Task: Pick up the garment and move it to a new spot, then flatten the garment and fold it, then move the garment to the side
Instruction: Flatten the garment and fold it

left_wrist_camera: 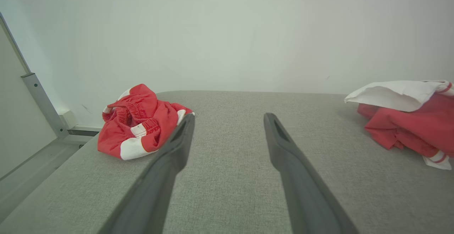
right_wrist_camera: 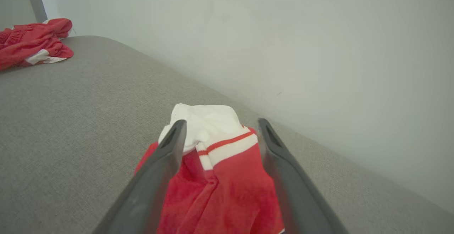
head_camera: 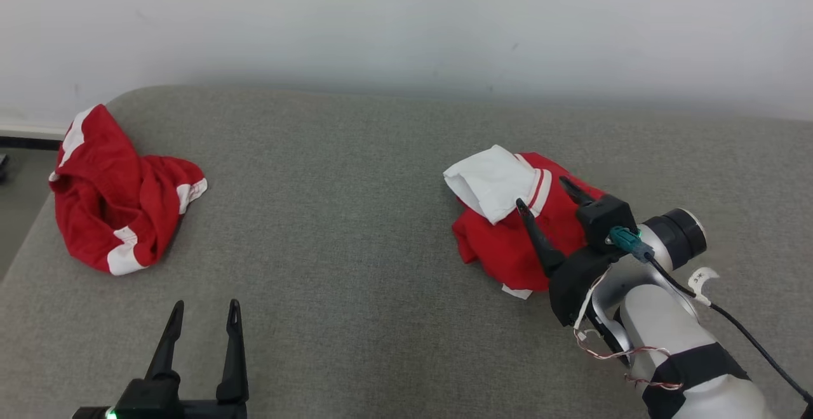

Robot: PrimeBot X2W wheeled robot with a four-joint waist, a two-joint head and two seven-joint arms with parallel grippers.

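Observation:
A red garment (head_camera: 502,244) with a white folded part lies crumpled on the grey padded surface (head_camera: 343,216), right of centre. My right gripper (head_camera: 542,192) hangs over it, open, its two fingers straddling the cloth from above; in the right wrist view the garment (right_wrist_camera: 227,180) lies between the spread fingers of the right gripper (right_wrist_camera: 221,123). The fingertips do not touch the cloth. My left gripper (head_camera: 206,305) stands open near the front edge with nothing in it. In the left wrist view the left gripper (left_wrist_camera: 230,116) points at bare surface, and the garment (left_wrist_camera: 408,120) lies at the right.
A second red and white garment (head_camera: 108,209) is bunched at the surface's far left corner, also in the left wrist view (left_wrist_camera: 138,127) and the right wrist view (right_wrist_camera: 32,42). A pale wall (head_camera: 406,25) runs behind. A metal post (left_wrist_camera: 42,102) stands left.

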